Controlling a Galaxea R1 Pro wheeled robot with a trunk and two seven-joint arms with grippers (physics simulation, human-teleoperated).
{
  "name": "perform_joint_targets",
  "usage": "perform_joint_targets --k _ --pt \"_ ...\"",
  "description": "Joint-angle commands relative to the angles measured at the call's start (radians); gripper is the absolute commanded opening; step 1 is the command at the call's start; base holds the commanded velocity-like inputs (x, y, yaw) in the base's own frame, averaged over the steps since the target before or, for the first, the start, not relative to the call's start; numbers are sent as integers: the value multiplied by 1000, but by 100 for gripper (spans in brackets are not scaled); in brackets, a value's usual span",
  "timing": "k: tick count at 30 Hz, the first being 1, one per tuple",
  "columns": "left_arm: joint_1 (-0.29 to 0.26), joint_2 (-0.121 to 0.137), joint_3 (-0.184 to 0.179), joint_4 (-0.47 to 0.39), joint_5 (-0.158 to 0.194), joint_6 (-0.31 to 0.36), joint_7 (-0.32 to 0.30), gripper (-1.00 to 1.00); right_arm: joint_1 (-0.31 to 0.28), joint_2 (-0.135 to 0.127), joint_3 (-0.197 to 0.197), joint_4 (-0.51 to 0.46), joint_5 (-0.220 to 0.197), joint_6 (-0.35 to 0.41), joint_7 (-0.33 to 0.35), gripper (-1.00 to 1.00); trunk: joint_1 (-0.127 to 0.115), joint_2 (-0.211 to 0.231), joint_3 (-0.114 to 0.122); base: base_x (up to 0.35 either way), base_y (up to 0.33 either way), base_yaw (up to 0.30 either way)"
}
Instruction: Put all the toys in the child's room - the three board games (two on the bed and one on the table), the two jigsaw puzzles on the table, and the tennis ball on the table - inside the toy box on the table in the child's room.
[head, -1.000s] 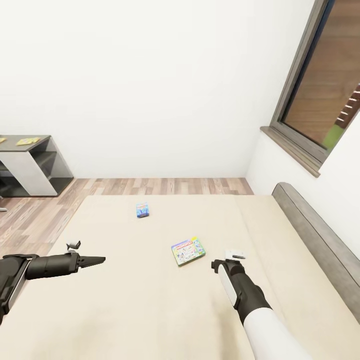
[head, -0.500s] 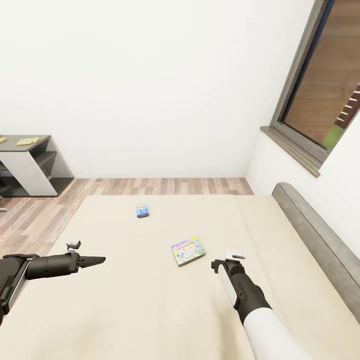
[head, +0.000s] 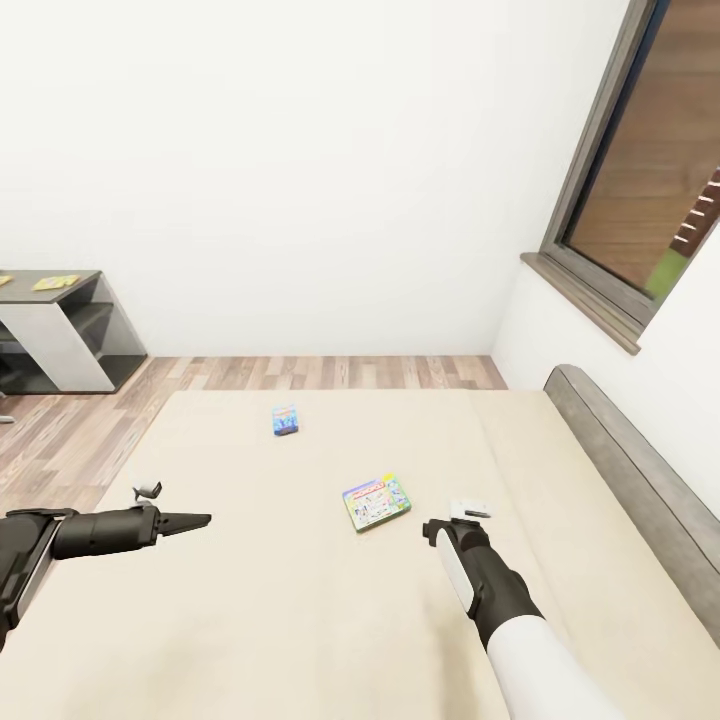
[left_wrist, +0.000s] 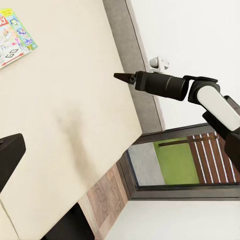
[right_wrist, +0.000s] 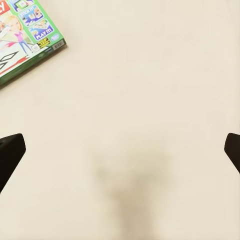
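Two board games lie on the beige bed (head: 250, 620). The small blue board game (head: 285, 421) rests near the bed's far edge. The larger green board game (head: 376, 502) lies mid-bed, and its corner shows in the right wrist view (right_wrist: 25, 40) and the left wrist view (left_wrist: 14, 36). My right gripper (head: 432, 528) hovers open just right of the green game, its fingertips (right_wrist: 10, 155) spread wide over bare mattress. Over the bed's left side my left gripper (head: 197, 520) is open and holds nothing, well left of both games.
A grey-and-white desk (head: 70, 330) with a yellow flat item (head: 55, 283) stands at the far left on the wood floor (head: 330, 372). The grey headboard (head: 630, 470) runs along the bed's right side under a window (head: 650, 180).
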Motion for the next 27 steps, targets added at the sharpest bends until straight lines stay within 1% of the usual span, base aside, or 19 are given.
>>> perform_joint_targets --k 1,27 --pt "0 0 0 0 -1 11 -4 100 -1 1 -1 -1 -10 2 -7 100 1 -2 -3 0 0 0" --pt "-2 0 0 0 -1 11 -4 100 -1 1 -1 -1 -10 2 -6 100 1 -2 -43 0 0 0"
